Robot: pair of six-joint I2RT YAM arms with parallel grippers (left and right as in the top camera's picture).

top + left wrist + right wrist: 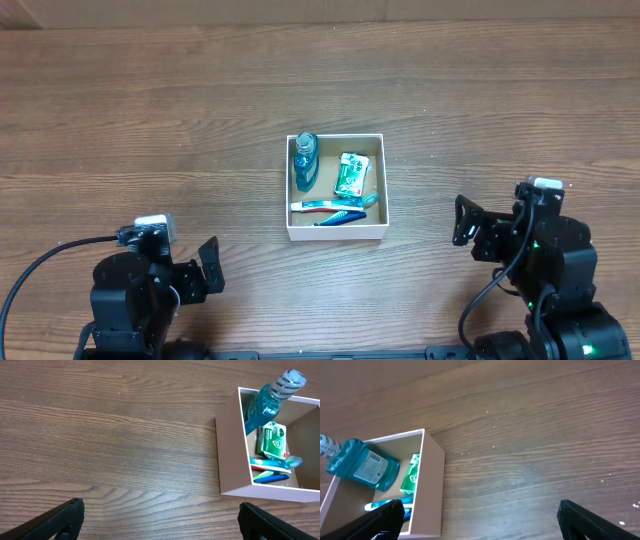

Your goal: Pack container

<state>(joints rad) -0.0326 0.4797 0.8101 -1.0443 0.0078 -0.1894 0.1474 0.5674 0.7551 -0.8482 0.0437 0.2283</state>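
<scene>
The container (336, 233) is a small square white-walled box with a tan inside, at the table's middle. In it lie a blue mouthwash bottle (304, 158), a green packet (350, 174), and a blue toothbrush (330, 207) along the near wall. The box also shows in the left wrist view (232, 455) and the right wrist view (431, 485). My left gripper (210, 268) is open and empty, near and left of the box. My right gripper (463, 221) is open and empty, right of the box.
The wooden table (150, 120) runs all round the box. A black cable (40, 265) loops at the left arm's base. A pale wall edge (300, 10) runs along the far side.
</scene>
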